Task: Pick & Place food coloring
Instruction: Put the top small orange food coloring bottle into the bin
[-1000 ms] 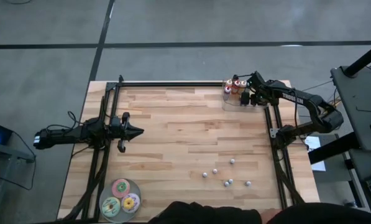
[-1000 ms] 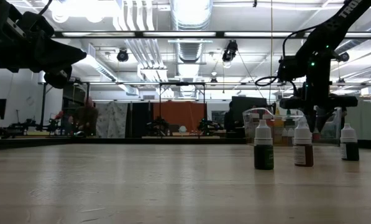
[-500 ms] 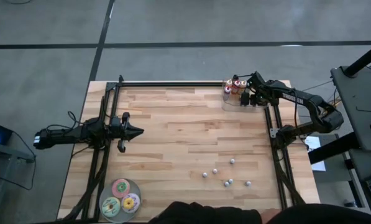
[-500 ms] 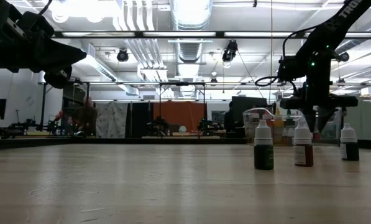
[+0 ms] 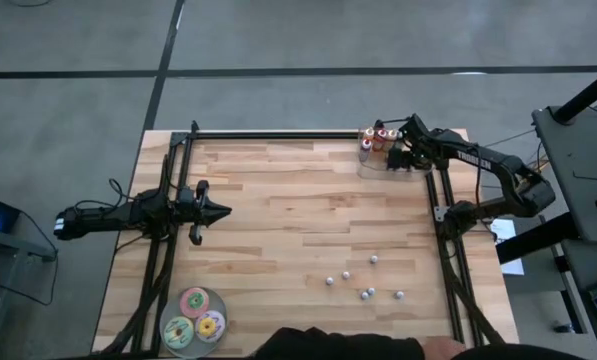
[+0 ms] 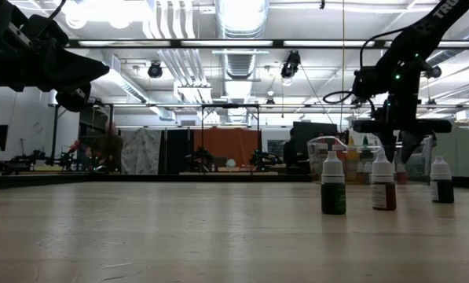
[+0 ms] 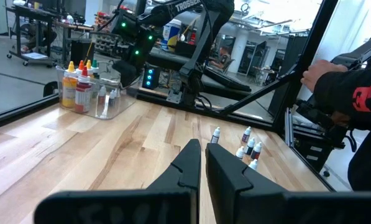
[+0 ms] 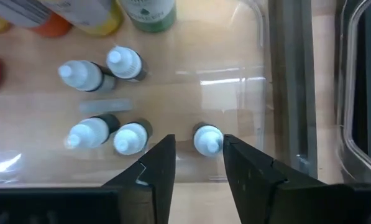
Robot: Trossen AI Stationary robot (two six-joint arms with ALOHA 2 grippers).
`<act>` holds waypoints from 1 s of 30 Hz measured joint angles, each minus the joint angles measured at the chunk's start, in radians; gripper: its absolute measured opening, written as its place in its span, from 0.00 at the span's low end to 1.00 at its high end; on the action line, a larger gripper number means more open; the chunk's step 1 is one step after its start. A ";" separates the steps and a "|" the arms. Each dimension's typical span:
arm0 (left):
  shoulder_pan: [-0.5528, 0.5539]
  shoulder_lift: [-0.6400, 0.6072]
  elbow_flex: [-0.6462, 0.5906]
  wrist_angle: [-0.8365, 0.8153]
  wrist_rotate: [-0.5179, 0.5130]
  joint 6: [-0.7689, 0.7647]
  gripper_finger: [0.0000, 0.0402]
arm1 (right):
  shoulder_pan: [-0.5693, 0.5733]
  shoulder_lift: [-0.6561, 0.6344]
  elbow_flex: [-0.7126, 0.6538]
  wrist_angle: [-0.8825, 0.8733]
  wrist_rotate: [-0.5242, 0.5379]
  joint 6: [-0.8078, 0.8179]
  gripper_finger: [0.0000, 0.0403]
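Bottles of food coloring (image 5: 363, 281) are standing loose in a small cluster at the near edge of the wooden table (image 5: 278, 200), toward its right side; in the low view three of them (image 6: 333, 184) are showing upright with pale caps and dark bodies, apart from one another. Discs (image 5: 194, 316), three of them in pink, green and yellow, are lying touching one another at the near left corner. Farther in, the left gripper (image 5: 218, 211) is hanging over the left half of the table, well apart from every bottle, its fingers (image 7: 185, 165) lying close together with only a slim gap between them and holding nothing. At the far right corner a clear container (image 5: 378, 158) is sitting on the table, with larger red, orange and yellow bottles (image 5: 376, 139) standing at its far end. The right gripper (image 5: 403, 157) is hovering just above this container with its fingers (image 8: 157, 165) spread apart; in the right wrist view a tiny pale-capped bottle (image 8: 207, 139) is standing inside the container just beyond the gap between the fingertips, unheld, and four more small bottles (image 8: 107, 99) are resting on the container floor beside it.
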 joint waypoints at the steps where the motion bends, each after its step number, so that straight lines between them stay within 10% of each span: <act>1: 0.000 0.000 0.000 0.000 0.000 0.000 0.00 | 0.000 -0.011 0.000 0.000 0.000 0.000 0.32; 30: 0.000 0.000 0.000 0.000 0.000 0.000 0.00 | 0.136 -0.463 0.004 0.001 -0.086 -0.136 0.32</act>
